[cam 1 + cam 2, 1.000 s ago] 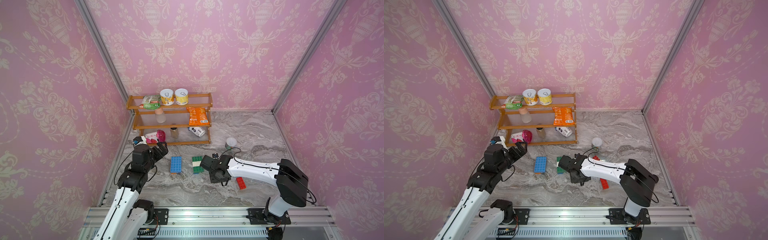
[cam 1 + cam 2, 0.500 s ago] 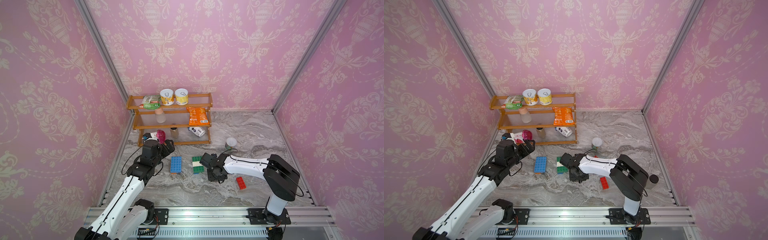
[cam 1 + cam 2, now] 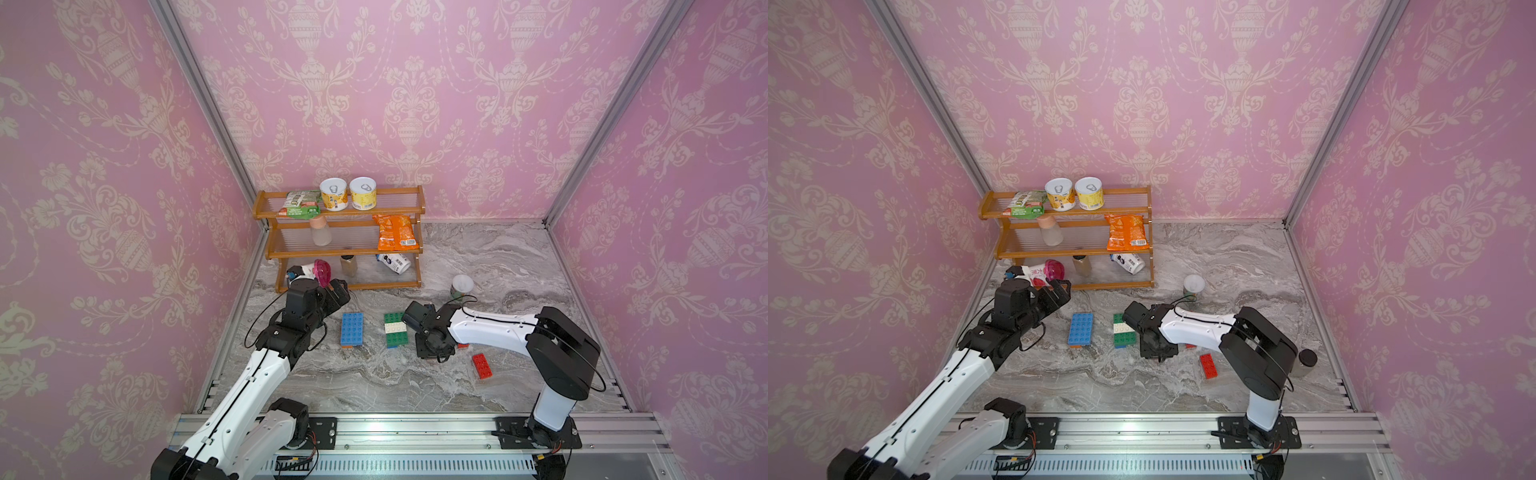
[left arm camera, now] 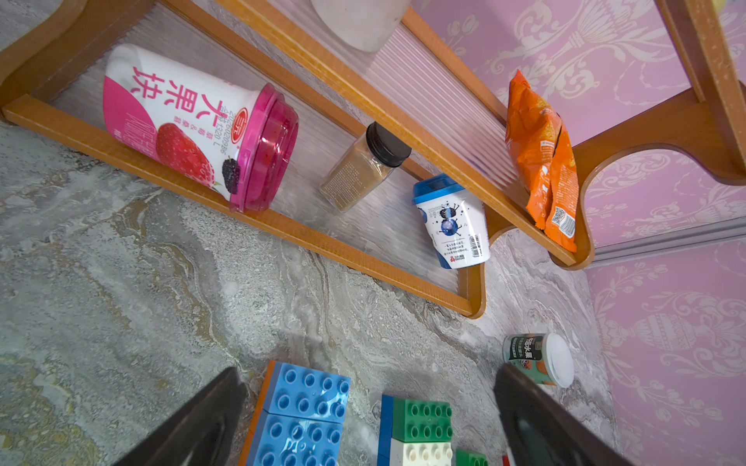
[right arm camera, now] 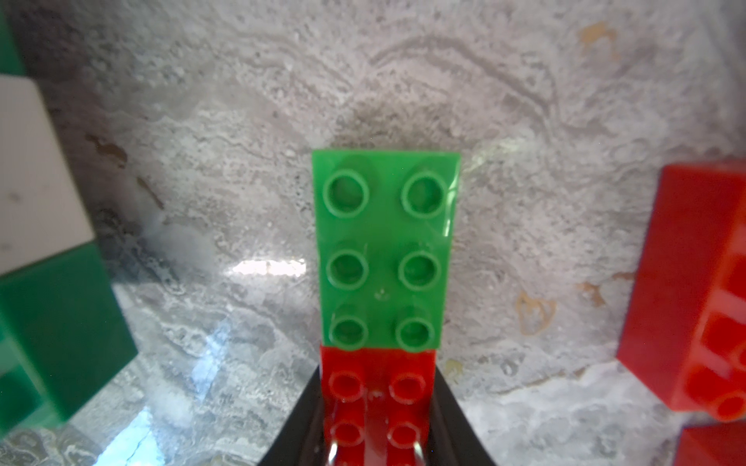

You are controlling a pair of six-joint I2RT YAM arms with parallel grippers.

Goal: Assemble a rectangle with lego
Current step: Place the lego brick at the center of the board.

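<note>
Left hand, spread wide, is holding still near the blue studded plastic slab; right hand is still pinching the red-and-green brick strip beside the green-and-white stack. Letting go is probably next.

The left arm and right arm have white links, black joints and thin black cables; the left gripper and right gripper are black.

left claw spread wide, right claw clamped
</note>
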